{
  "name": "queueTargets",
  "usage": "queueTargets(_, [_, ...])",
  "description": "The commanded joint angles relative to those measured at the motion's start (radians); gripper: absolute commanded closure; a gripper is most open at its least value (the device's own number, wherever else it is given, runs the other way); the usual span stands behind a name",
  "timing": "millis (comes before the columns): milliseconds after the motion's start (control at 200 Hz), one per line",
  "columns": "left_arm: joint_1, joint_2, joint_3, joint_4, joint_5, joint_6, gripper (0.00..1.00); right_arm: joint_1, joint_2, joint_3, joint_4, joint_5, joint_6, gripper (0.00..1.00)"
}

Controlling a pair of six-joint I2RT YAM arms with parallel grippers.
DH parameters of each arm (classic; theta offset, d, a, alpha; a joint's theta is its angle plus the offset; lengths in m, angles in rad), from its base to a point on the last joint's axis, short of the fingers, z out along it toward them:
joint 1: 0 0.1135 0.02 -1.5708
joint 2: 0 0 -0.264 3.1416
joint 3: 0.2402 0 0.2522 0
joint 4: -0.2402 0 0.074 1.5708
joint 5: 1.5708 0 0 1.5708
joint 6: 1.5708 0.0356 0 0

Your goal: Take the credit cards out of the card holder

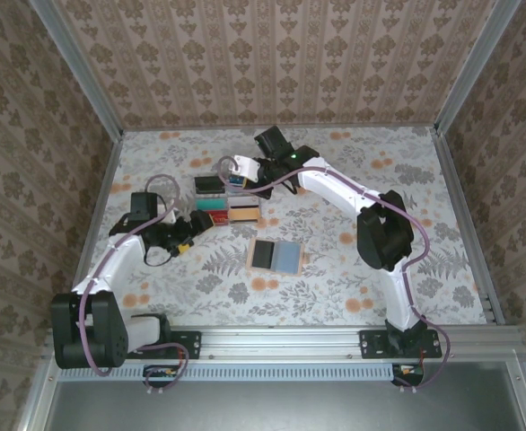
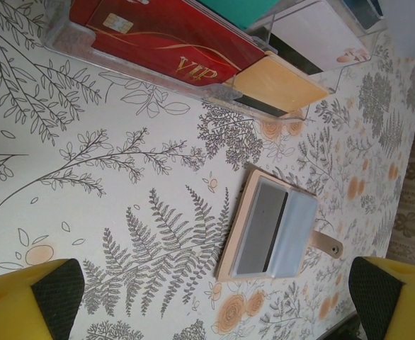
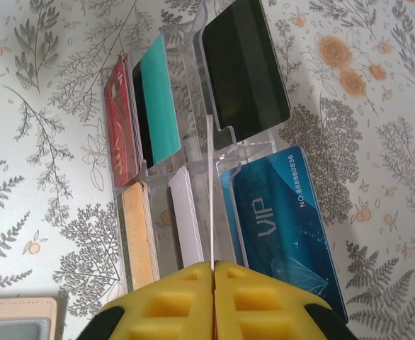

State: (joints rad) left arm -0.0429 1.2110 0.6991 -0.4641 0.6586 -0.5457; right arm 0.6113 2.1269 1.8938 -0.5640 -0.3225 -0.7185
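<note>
Right jaws shut over the clear rack [image 3: 250,150], a card edge-on in them; card holder [image 1: 275,256] lies open toward the desk's near edge.
Left jaws gape wide, empty. Once the held card is racked, pin the holder and pinch any remaining card by its exposed edge.

Bare table [image 1: 353,292] rings the card holder [image 1: 276,256]; rack [image 3: 244,145] beyond.

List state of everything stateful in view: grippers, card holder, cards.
left gripper: open, empty, above the table.
right gripper: shut, holding a card edge-on, over the clear organiser.
card holder: open, lying flat on the table, apart from both grippers.
credit cards: out of the holder, one in the right gripper, the rest sitting in the organiser's compartments.
</note>
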Motion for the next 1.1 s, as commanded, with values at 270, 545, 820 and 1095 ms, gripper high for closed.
queueTargets(270, [0.008,-0.004,-0.009,0.005,0.02,0.001,0.0,0.001,0.042,0.001,-0.049,-0.075,-0.067,1.0])
queueTargets(545, [0.008,0.003,-0.001,0.005,0.012,0.005,0.0,-0.002,0.075,0.028,-0.1,-0.096,-0.086,1.0])
queueTargets(820, [0.008,0.011,0.009,0.001,0.01,0.007,0.0,-0.001,0.093,0.026,-0.022,0.0,-0.093,0.99])
queueTargets(1095, [0.006,0.021,0.006,0.005,0.011,0.006,0.0,0.013,0.123,0.024,-0.012,0.044,-0.077,0.89])
